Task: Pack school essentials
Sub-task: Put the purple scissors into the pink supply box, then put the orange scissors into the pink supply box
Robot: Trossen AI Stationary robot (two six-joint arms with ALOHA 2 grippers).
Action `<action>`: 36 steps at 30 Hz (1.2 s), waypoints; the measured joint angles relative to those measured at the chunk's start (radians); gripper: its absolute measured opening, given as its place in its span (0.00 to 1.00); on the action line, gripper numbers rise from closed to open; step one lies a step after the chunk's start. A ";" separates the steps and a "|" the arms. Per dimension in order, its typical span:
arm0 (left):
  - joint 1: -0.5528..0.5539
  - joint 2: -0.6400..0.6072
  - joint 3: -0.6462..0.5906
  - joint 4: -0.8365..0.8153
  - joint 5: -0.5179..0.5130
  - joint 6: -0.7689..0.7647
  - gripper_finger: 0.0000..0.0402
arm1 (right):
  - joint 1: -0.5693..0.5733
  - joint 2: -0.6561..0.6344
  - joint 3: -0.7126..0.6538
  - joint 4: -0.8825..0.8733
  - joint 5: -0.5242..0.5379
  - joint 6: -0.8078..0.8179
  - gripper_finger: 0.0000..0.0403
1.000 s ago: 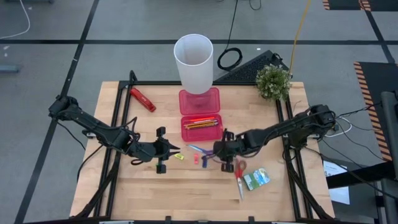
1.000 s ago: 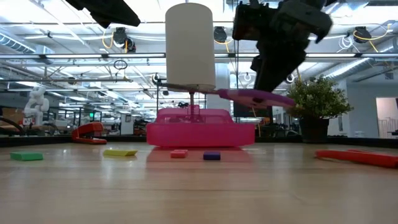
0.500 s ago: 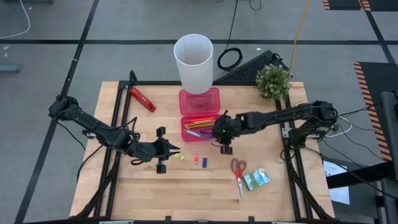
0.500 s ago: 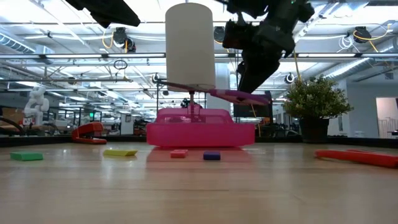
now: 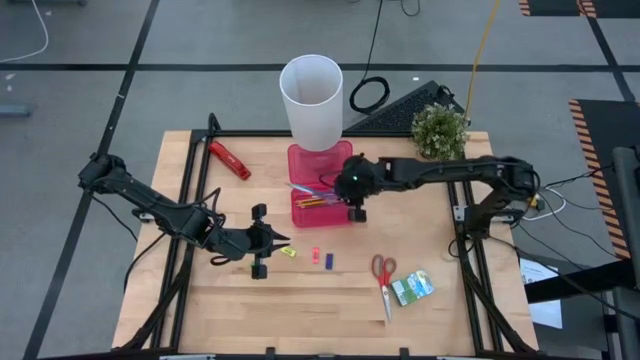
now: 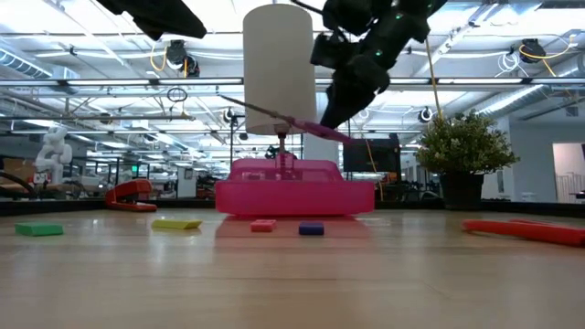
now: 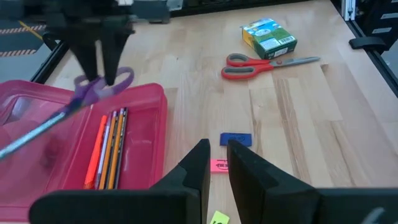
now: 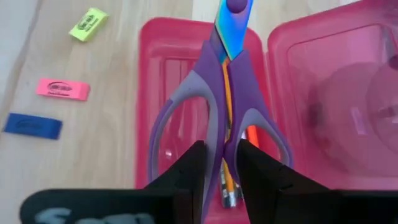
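Note:
My right gripper (image 8: pixel 219 155) hangs over the open pink pencil box (image 5: pixel 322 208), shut on the purple-handled scissors (image 8: pixel 217 99). Orange and brown pencils (image 7: pixel 111 146) lie in the box's tray. My left gripper (image 5: pixel 283 239) hangs high over the table's middle left, shut and holding nothing, beside a yellow eraser (image 5: pixel 288 251). A pink eraser (image 5: pixel 315 256) and a blue eraser (image 5: pixel 328 260) lie flat on the wood. Red-handled scissors (image 5: pixel 384 276) and a green-white packet (image 5: pixel 412 288) lie at the near right. My right gripper pinches the scissors between its two fingers where the two purple handle loops meet (image 8: pixel 221 134). The fingers come from above, slanting down. The scissors are lifted clear above the box tray, blades (image 6: pixel 251 108) pointing toward the table's left and tilted up at the tip.
A lamp with a tall white shade on a thin stem stands just beyond the box's tray. A red-and-black tool (image 5: pixel 228 158) lies at the far left, a potted plant (image 5: pixel 438 130) at the far right. Black frame rails (image 5: pixel 195 200) run along both sides.
My right gripper has carried the purple scissors from the table's middle toward the far edge and upward, until they hang over the pink box's tray. The scissors have tipped from nearly level to blade tip raised. The gripper has stayed shut on them.

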 joint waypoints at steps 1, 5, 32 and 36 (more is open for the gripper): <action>0.000 0.000 0.000 0.003 0.000 0.003 0.14 | -0.009 0.016 0.012 -0.006 -0.011 -0.004 0.18; 0.000 0.000 0.000 0.020 0.000 0.004 0.14 | -0.034 0.085 0.057 -0.026 -0.046 -0.038 0.18; 0.000 0.000 0.000 0.020 0.000 0.007 0.14 | -0.035 0.198 0.080 -0.138 -0.012 -0.043 0.29; 0.000 0.000 0.000 0.020 0.000 0.006 0.14 | -0.032 0.198 0.080 -0.132 -0.012 -0.014 0.34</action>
